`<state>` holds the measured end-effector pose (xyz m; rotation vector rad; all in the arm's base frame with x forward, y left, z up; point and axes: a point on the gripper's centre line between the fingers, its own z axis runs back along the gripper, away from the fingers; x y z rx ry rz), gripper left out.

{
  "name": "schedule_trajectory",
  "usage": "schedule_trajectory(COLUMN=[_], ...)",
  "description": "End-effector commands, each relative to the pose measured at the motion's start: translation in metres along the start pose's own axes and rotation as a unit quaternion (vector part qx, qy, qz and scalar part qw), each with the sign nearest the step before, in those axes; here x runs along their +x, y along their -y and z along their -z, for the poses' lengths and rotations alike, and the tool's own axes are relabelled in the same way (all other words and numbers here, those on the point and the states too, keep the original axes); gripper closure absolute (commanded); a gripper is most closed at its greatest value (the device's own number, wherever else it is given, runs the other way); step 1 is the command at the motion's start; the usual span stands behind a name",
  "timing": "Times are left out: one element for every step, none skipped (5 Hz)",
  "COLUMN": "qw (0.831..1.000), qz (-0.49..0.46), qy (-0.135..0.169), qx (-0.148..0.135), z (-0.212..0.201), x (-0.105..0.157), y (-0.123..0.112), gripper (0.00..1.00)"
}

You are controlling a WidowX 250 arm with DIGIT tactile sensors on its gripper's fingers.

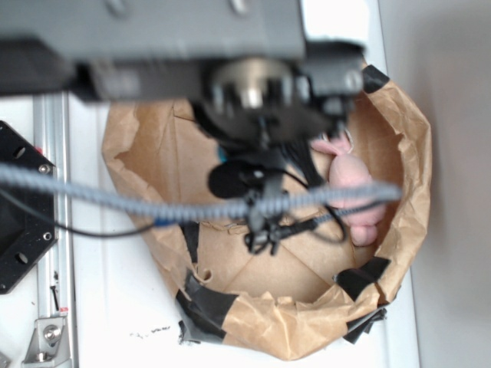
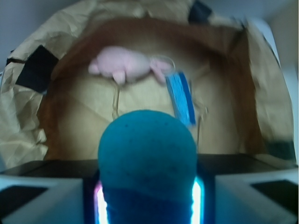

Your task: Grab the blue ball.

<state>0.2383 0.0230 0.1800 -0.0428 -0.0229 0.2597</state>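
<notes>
The blue ball (image 2: 147, 149), round and teal with a finely textured skin, fills the lower middle of the wrist view. It sits between my gripper's (image 2: 147, 201) two pads, which glow at its left and right sides and press against it. The gripper is shut on the ball. In the exterior view the blurred arm (image 1: 253, 84) hangs over the bag and covers the gripper. Only a small teal sliver (image 1: 222, 156) shows beside the arm's dark parts.
A crumpled brown paper bag (image 1: 291, 337) with black tape patches (image 1: 207, 303) surrounds the workspace; its walls (image 2: 23, 116) rise on all sides. Inside lie a pink plush bunny (image 2: 124, 63) (image 1: 351, 184) and a flat blue sponge (image 2: 181, 97), both beyond the ball.
</notes>
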Motion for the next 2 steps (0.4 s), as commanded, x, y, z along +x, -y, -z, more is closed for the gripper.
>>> schedule_trajectory(qw=[0.999,0.999], qz=[-0.024,-0.038], qy=[0.019,0.023], qx=[0.019,0.01], z=[-0.0136,-0.0132], x=[0.0092,0.009], y=[-0.0126,-0.0139], gripper=[1.0,1.0])
